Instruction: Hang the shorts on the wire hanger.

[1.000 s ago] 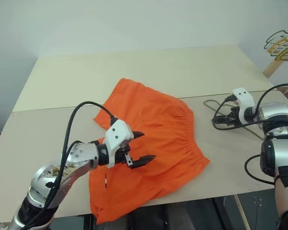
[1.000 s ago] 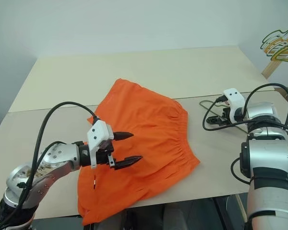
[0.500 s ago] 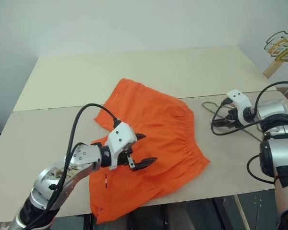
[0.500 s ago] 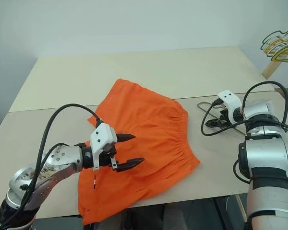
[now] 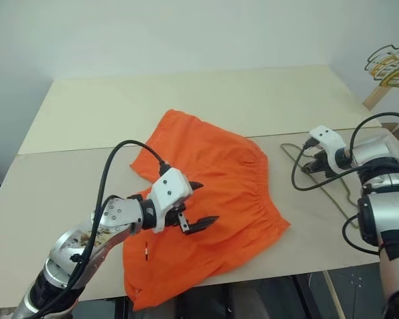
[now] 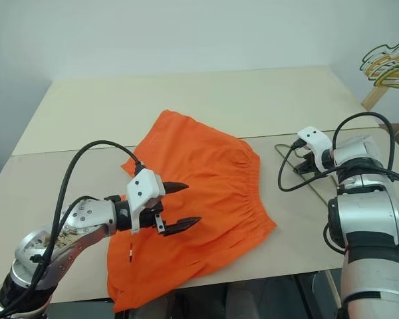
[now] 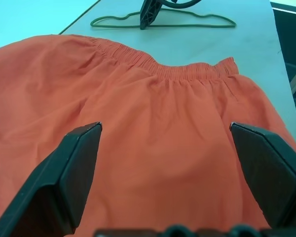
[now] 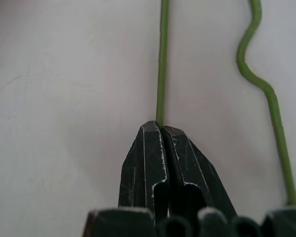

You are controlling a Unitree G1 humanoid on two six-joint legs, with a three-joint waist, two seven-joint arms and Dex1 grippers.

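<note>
We see the orange shorts [image 5: 209, 206] spread flat at frame centre on the table [image 5: 86, 113]. The left gripper [image 5: 198, 204] hovers above them, jaws wide, empty. The right wrist view shows the right gripper [image 8: 161, 129], open a second ago, now pinching the wire hanger [image 8: 162, 59] at centre right.

Wire hanger [image 6: 299, 174] partly hidden behind right hand [image 6: 304, 164].
</note>
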